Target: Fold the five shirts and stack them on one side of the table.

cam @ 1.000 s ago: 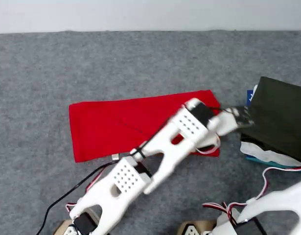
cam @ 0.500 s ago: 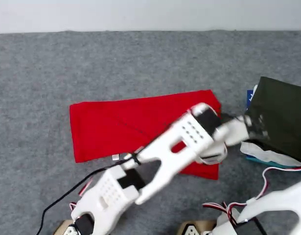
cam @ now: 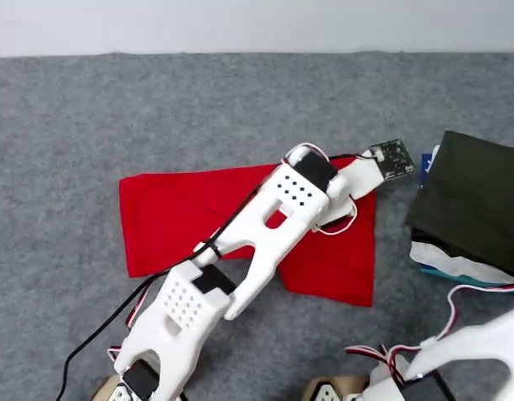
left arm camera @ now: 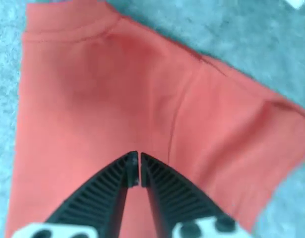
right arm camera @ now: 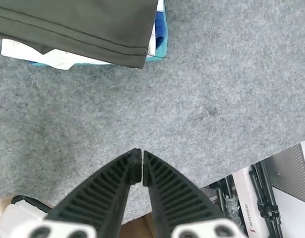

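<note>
A red shirt [cam: 181, 217] lies flat across the middle of the grey table [cam: 73, 109], its right end spread wider than the rest. My left arm [cam: 265, 225] stretches over it, with the wrist above the shirt's right end. In the left wrist view my left gripper [left arm camera: 135, 171] is shut just above the red shirt [left arm camera: 92, 99], and no fabric shows between the fingers. A stack of folded shirts [cam: 478, 200], dark olive on top, sits at the table's right edge. My right gripper [right arm camera: 141, 166] hangs shut over bare table, short of the stack [right arm camera: 78, 25].
Under the olive shirt, white, teal and blue layers stick out [cam: 453, 263]. The right arm's base and its wires [cam: 457, 351] sit at the front right. The table's edge, with stands below it [right arm camera: 271, 193], shows in the right wrist view. Grey table stretches open at the back and left.
My left arm swung out to the right, toward the stack, then back over the shirt's right end. The shirt's lower right corner now reaches further toward the front. The right arm stayed still.
</note>
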Tool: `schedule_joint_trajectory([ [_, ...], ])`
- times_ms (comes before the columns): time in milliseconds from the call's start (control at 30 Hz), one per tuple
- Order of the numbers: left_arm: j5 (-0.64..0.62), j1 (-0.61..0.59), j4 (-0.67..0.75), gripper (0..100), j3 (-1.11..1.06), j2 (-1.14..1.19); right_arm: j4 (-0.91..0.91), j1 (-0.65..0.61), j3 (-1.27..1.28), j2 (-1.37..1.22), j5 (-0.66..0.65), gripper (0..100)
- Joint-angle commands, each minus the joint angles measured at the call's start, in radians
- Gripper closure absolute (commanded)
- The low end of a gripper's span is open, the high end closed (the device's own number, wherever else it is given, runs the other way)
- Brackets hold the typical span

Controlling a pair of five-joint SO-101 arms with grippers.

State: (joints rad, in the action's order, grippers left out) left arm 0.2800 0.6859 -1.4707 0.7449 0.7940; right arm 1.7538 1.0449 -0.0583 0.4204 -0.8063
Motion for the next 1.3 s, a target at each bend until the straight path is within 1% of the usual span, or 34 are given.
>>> schedule_joint_trajectory([
  [0, -0.071, -0.006, 0.109, 99, 0.013, 0.02, 0.039, 0.001, 0.037, 0.031, -0.009, 98.3],
  [100, -0.084, 0.009, 0.143, 99, 0.013, 0.054, 0.039, 0.004, 0.08, 0.033, -0.009, 98.3],
  [267, -0.075, 0.072, 0.13, 99, 0.015, 0.118, 0.039, 0.004, 0.092, 0.033, -0.009, 98.3],
  [467, 0.049, 0.109, 0.014, 99, 0.113, 0.173, 0.039, 0.005, 0.092, 0.035, -0.008, 98.3],
  [633, 0.052, 0.081, -0.089, 99, 0.283, 0.189, 0.039, 0.002, 0.095, 0.068, -0.008, 98.3],
  [767, 0.052, 0.069, -0.124, 99, 0.443, 0.195, 0.038, -0.001, 0.097, 0.113, -0.008, 98.3],
  [933, 0.052, 0.098, -0.094, 98, 0.496, 0.241, 0.038, -0.016, 0.098, 0.13, -0.006, 98.3],
  [1167, 0.049, 0.118, -0.02, 98, 0.501, 0.396, 0.038, -0.019, 0.098, 0.13, -0.008, 98.3],
  [1267, -0.006, 0.115, -0.02, 98, 0.549, 0.408, 0.038, -0.018, 0.098, 0.13, -0.008, 98.3],
])
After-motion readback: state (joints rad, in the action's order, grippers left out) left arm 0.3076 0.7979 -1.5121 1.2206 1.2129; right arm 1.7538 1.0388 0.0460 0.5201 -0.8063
